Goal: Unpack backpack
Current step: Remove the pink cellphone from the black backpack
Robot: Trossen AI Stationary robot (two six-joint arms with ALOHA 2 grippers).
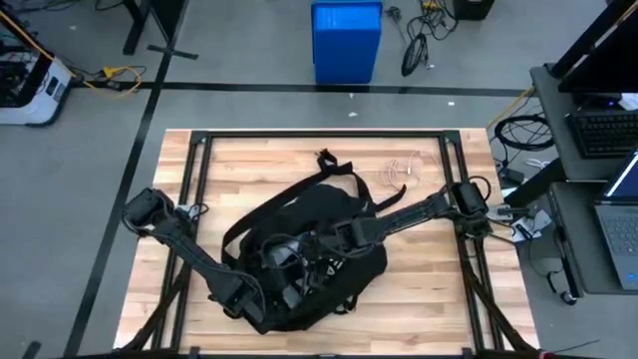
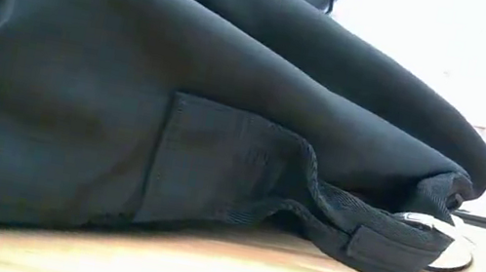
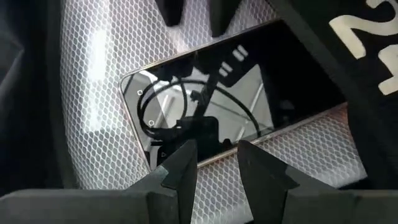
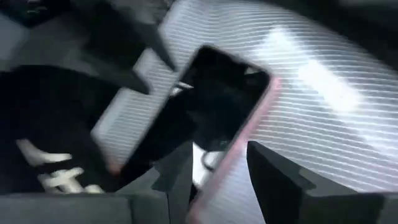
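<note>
Lying mid-table (image 1: pixel 429 279), black backpack (image 1: pixel 299 224), white "2" lettering partly readable. Inside its mesh-lined pocket, a smartphone (image 3: pixel 205 106). Left gripper (image 3: pixel 214 165) and right gripper (image 4: pixel 217 165) both parted just above that phone, gripping nothing.

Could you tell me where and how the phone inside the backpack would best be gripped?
Probably by its long edges. The phone lies flat, screen up, on the backpack's pale mesh lining, so only its thin sides offer purchase. The right gripper already straddles one edge with open fingers; the left gripper hovers open near another edge.
</note>
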